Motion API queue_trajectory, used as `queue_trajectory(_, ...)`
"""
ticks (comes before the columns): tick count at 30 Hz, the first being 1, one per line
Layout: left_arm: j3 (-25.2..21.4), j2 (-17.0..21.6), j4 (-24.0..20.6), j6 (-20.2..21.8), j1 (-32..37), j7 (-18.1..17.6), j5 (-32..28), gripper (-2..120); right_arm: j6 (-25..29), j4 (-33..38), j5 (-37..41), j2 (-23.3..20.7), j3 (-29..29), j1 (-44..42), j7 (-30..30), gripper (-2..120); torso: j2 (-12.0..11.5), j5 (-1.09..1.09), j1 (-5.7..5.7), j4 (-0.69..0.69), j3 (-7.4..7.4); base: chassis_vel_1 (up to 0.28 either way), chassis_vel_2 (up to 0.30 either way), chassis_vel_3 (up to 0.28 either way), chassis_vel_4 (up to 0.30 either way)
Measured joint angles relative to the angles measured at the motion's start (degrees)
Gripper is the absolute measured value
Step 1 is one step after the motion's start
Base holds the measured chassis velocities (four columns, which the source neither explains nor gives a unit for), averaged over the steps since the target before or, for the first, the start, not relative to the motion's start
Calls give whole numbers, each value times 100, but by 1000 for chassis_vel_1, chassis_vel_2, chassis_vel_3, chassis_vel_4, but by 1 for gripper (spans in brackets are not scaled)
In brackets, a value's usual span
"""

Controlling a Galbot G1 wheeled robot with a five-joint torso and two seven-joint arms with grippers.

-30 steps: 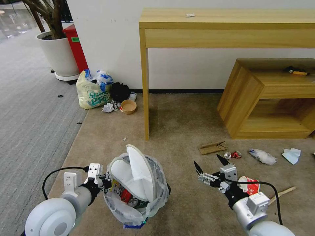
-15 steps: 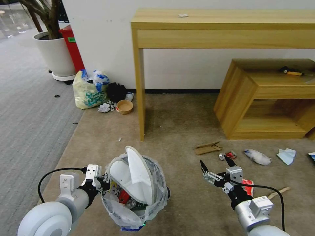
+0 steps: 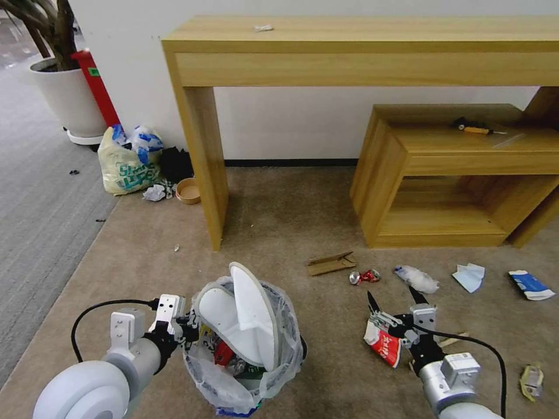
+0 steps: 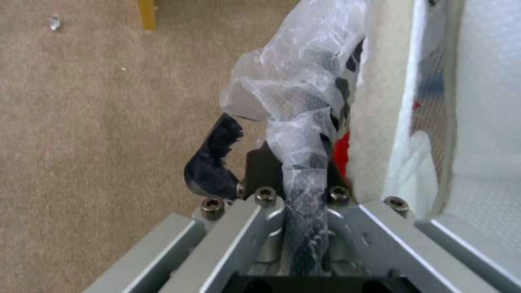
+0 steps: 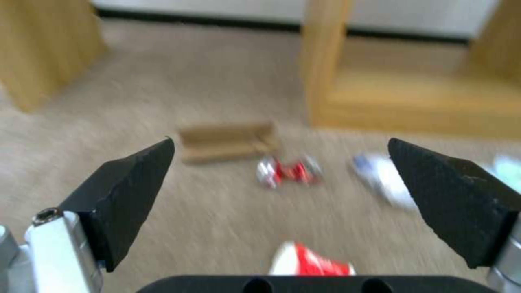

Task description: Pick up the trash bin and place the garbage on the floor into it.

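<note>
Trash bin: a small round dark bin (image 3: 244, 355) is seen low and left of centre in the head view, lined with a crinkly clear bag carrying black lettering, blue at its base; white slippers (image 3: 247, 314) and red wrappers are seen inside, the slippers standing above the rim.
Left pincer: the left pincer (image 3: 185, 327) is clamped on the bag-covered rim at the bin's left side; in the left wrist view the plastic is pinched between the fingers (image 4: 214, 162).
Right pincer: the right pincer (image 3: 395, 299) is spread wide and holds nothing, above a red wrapper (image 3: 384, 346).
Garbage on the carpet: a cardboard piece (image 3: 331, 263), crushed red can (image 3: 364, 276), clear plastic (image 3: 416, 279), pale-blue tissue (image 3: 469, 276) and blue-white packet (image 3: 530, 285) are strung out in a row.
Edges: the row is bounded behind by a low wooden shelf (image 3: 460, 174) and a worktop leg (image 3: 204, 169).
Open room: bare carpet (image 3: 273, 215) is left between the leg and the shelf.
</note>
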Motion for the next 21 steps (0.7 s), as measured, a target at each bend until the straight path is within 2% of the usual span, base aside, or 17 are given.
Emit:
queue_trajectory(5, -1, -23, 13, 0, 59, 51, 88, 0, -436, -564, 399, -2, 7, 186, 404, 100, 0, 0, 0, 1, 0, 8, 11, -9, -8)
queue_trajectory(8, 21, -19, 40, 0, 73, 66, 114, 0, -924, -1137, 887, -9, 37, 533, 784, 100, -1, 1, 0, 1, 0, 0, 0, 0, 0)
queue_trajectory(12, 25, 13, 66, 0, 81, 77, 112, 0, -1154, -1666, 1356, -10, 57, 982, 1001, 100, 0, 2, 0, 0, 0, 0, 0, 0, 0)
queue_trajectory(17, 21, 32, 95, 0, 102, 90, 111, 0, -1239, -2147, 1621, 19, 59, 1375, 1034, 100, -1, 2, 0, 1, 0, 0, 0, 0, 0)
queue_trajectory(21, 21, 60, 138, 0, 117, 185, 159, 0, -1160, -2904, 1881, 27, -64, 1935, 918, 100, -1, 2, 0, 1, 1, 0, 0, 0, 0)
